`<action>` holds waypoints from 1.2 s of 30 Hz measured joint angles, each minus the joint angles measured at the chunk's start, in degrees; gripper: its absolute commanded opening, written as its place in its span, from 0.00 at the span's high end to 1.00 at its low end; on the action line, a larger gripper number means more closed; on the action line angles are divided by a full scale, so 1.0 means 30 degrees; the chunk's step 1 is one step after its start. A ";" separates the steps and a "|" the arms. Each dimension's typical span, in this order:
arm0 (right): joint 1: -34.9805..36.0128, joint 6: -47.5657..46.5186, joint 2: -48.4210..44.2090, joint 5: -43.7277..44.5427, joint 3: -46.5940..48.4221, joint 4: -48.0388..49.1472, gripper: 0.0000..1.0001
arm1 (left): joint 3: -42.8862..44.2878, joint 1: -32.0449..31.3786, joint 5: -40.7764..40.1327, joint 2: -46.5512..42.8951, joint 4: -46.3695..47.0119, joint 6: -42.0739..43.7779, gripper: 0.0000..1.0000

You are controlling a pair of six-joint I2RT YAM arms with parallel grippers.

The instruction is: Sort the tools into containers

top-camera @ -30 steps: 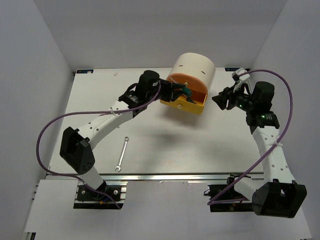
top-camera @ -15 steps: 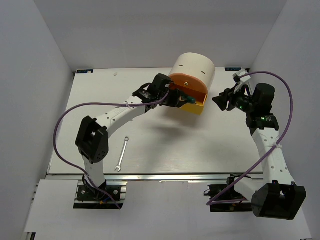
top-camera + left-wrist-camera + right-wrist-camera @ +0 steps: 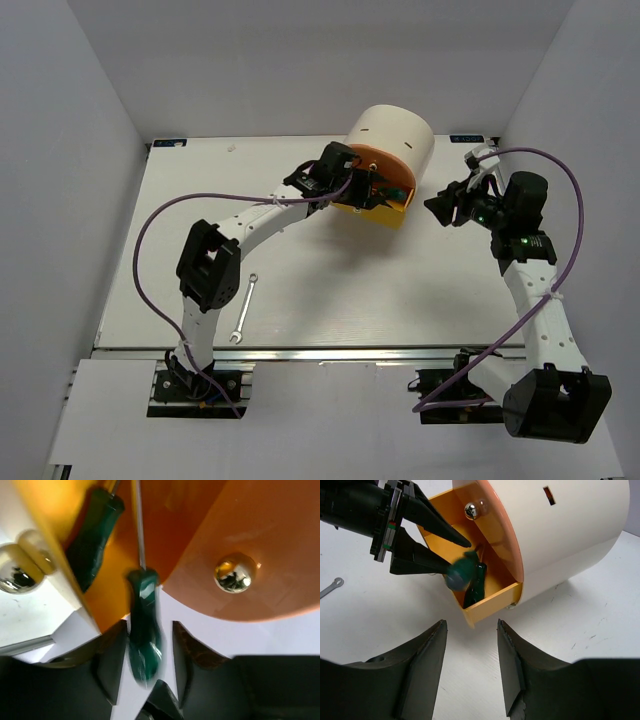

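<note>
Above white tabletop (image 3: 350, 290), left pincer (image 3: 148, 630), fingers (image 3: 112, 665) spread, flanks loose green screwdriver (image 3: 144, 645) at orange drawer (image 3: 492, 604).

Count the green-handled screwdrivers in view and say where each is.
2. One screwdriver lies inside the open yellow drawer; the other screwdriver, blurred, is between the parted fingers of the left gripper at that drawer's edge. Others may be hidden inside.

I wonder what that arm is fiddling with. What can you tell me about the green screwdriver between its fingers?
The screwdriver has a dark green handle, seemingly plastic, and a thin metal shaft. It shows blurred. The shaft points into the open orange drawer. The handle sits between the left gripper's parted fingers, with a gap visible on one side, so it looks loose rather than clamped.
</note>
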 measured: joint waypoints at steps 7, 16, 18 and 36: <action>-0.0058 -0.0073 -0.0182 -0.0240 -0.0007 0.0000 0.49 | 0.0634 0.0051 0.0197 -0.0036 0.0342 0.0976 0.47; -0.0087 -0.1304 0.0262 -0.1486 0.0058 -0.0029 0.55 | -0.1865 0.0219 0.0138 -0.3198 0.2412 0.4080 1.00; -0.0087 -0.1931 0.0597 -0.2069 0.0124 -0.0073 0.76 | -0.4131 0.0386 0.0058 -0.5144 0.4058 0.6171 1.00; 0.0831 -0.2149 0.7810 -0.0262 0.7555 0.0998 0.37 | -1.2021 0.1413 -0.1851 -0.6900 0.2827 1.1744 0.68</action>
